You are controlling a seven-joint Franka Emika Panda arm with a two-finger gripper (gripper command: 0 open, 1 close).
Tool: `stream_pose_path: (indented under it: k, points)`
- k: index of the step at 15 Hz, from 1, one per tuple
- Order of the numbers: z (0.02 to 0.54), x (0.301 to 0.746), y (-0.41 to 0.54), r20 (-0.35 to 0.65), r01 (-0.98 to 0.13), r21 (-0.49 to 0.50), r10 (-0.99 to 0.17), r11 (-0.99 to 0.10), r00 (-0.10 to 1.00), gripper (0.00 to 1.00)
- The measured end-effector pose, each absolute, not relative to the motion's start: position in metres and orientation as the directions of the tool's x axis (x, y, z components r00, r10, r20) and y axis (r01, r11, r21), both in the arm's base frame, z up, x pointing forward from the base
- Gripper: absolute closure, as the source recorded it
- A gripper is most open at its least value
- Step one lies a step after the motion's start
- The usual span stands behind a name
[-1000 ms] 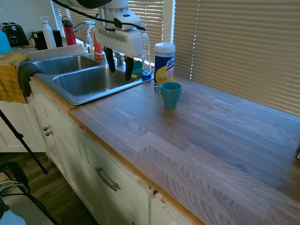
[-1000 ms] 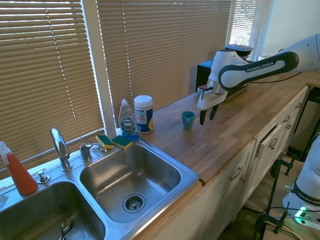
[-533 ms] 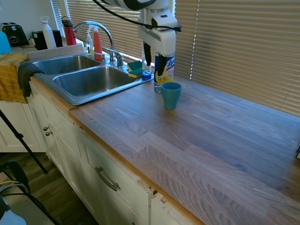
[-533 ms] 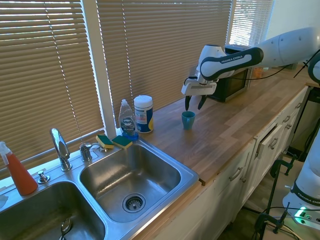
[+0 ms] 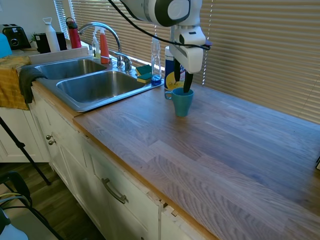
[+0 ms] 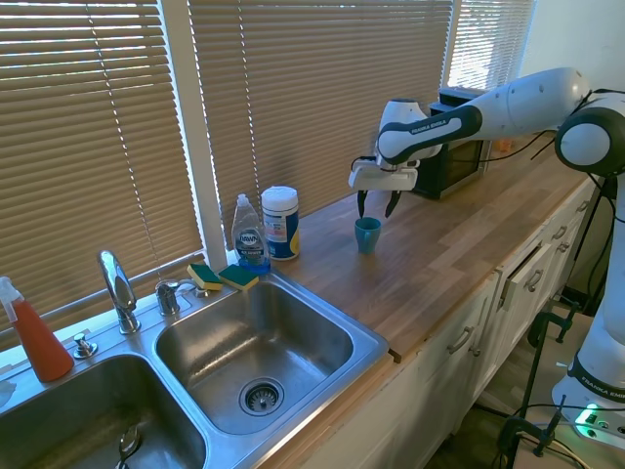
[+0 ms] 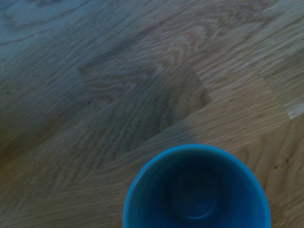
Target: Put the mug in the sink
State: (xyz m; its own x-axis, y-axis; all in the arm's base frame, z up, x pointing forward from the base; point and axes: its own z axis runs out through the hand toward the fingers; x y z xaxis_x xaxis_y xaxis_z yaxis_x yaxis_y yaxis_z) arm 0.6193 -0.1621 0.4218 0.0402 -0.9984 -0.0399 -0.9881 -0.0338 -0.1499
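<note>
A small teal-blue mug (image 5: pixel 182 102) stands upright on the wooden countertop, to the right of the steel double sink (image 5: pixel 120 98), with its handle turned toward the sink. My gripper (image 5: pixel 182 83) hangs directly over the mug, open, with its dark fingertips well above the rim and nothing between them. From the other side, the gripper (image 6: pixel 376 205) sits above the mug (image 6: pixel 367 234), and the sink (image 6: pixel 372 338) lies to the lower left. In the wrist view I look straight down into the empty mug (image 7: pixel 194 190).
A white-and-yellow wipes canister (image 6: pixel 280 223) and a dish soap bottle (image 6: pixel 249 234) stand against the blinds between mug and sink. Two sponges (image 6: pixel 223 277) lie on the sink's back corner beside the faucet (image 6: pixel 117 288). A dark appliance (image 6: pixel 459 161) sits behind the arm.
The gripper has swung over the countertop to the mug and come down over it, staying open. The mug has not moved.
</note>
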Motion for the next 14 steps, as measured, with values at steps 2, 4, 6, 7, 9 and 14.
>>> stream_pose_path:
  k: [2,4,6,7,9,14]
  points:
    - [0.404,0.623,-0.168,-0.041,-0.992,-0.124,-0.999,-0.010,0.016,0.00]
    - [0.389,0.628,-0.173,-0.040,-0.995,-0.104,-0.999,-0.001,0.005,0.00]
    - [0.375,0.633,-0.174,-0.043,-0.996,-0.087,-0.999,0.001,0.003,1.00]
    - [0.368,0.635,-0.174,-0.046,-0.997,-0.079,-0.999,0.003,0.001,1.00]
    - [0.359,0.638,-0.174,-0.055,-0.997,-0.070,-0.998,0.009,-0.005,1.00]
    - [0.346,0.643,-0.174,-0.081,-0.998,-0.054,-0.997,0.017,-0.012,1.00]
